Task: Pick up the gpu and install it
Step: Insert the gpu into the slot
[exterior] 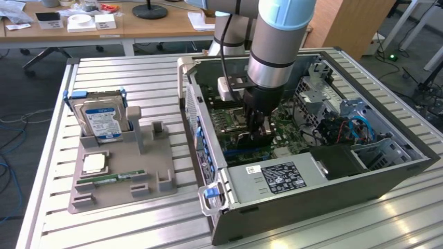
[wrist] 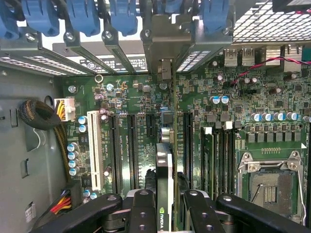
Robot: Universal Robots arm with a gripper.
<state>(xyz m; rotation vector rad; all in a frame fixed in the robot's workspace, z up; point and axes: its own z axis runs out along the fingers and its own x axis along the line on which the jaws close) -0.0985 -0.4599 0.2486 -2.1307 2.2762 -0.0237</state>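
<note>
The gripper (wrist: 165,206) is down inside the computer case (exterior: 325,192). Its 2 fingers (wrist: 142,213) are nearly shut and pinch the gpu (wrist: 164,170) between them. The gpu stands on its thin edge. It sticks out past the fingertips toward the green board (wrist: 146,97) in front of the gripper. I can't tell if its edge touches a slot yet.

What could go wrong? The long black slots (wrist: 132,145) lie close together on both sides of the gpu. If the gpu is a bit off to 1 side, it could press on the wrong slot or on the board between 2 slots. If it is tilted, 1 end could go in while the other end sticks up. A hard push then could bend it or hurt the board. The fingers hold only a thin part, so the gpu might slip or twist. Its far end could also bump the back wall of the case (wrist: 121,58) and jam.
</note>
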